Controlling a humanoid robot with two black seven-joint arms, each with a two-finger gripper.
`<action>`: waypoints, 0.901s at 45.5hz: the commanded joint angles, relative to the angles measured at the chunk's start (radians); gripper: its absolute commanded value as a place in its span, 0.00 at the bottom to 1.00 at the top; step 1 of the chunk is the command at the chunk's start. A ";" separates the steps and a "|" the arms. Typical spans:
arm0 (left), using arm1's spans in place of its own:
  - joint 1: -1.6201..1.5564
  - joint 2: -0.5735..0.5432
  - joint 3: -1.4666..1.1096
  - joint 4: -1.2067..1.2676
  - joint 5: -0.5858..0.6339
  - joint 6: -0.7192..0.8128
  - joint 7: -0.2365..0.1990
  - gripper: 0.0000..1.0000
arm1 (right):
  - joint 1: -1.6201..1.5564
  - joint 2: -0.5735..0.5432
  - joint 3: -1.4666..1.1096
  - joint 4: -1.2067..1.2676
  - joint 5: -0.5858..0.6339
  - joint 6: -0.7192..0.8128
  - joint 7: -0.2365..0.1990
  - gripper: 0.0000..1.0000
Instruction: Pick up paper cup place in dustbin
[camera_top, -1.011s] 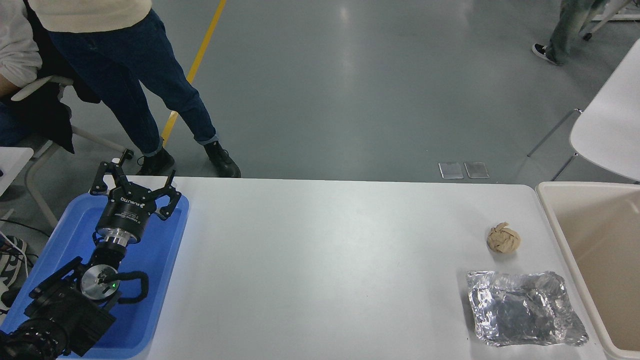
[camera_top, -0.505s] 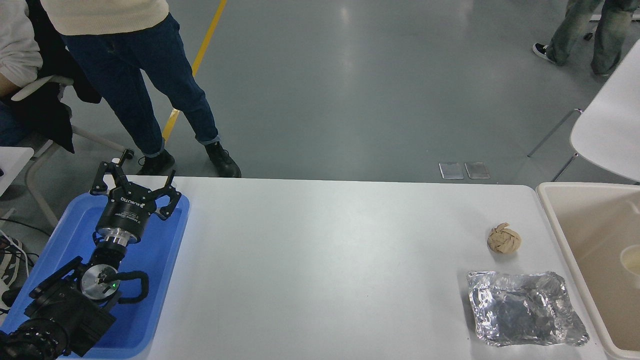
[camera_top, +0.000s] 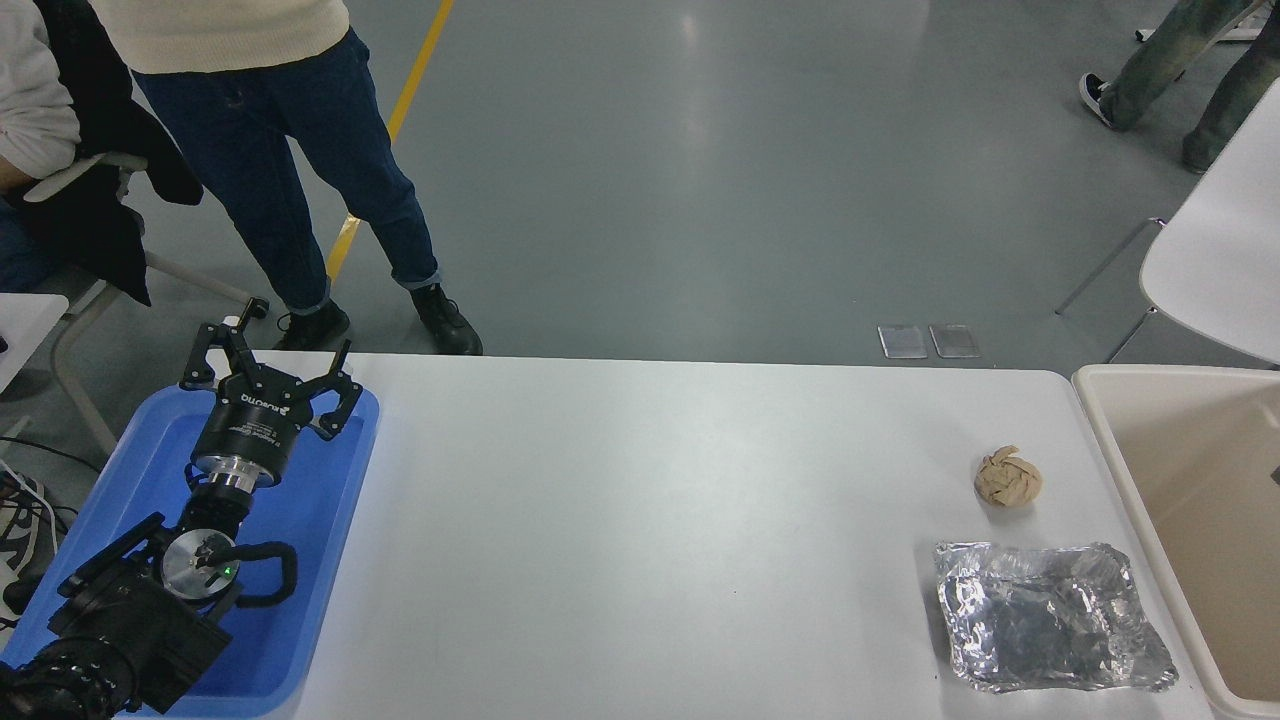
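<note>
Nearby, brown paper ball (camera_top: 1008, 476) behind foil sheet (camera_top: 1052, 617), dustbin (camera_top: 1135, 500) beside, left hand (camera_top: 272, 370) spread empty over blue tray (camera_top: 320, 520).

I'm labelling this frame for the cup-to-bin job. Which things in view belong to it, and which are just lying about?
Belongs to the job:
- dustbin, at the table's right end. No paper cup is visible.

Just lying about:
- brown paper ball
- foil sheet
- blue tray, with the parked left hand over it
</note>
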 joint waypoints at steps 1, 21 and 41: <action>0.000 -0.001 0.000 -0.001 0.000 0.000 0.000 1.00 | 0.068 -0.068 0.010 0.140 -0.017 0.009 0.000 1.00; -0.002 -0.001 0.000 -0.001 0.000 0.000 0.002 1.00 | 0.712 -0.377 -0.473 0.979 -0.101 0.025 0.000 1.00; -0.002 -0.001 0.000 -0.001 0.001 0.000 0.003 1.00 | 1.269 -0.207 -0.811 1.245 -0.087 0.593 0.002 1.00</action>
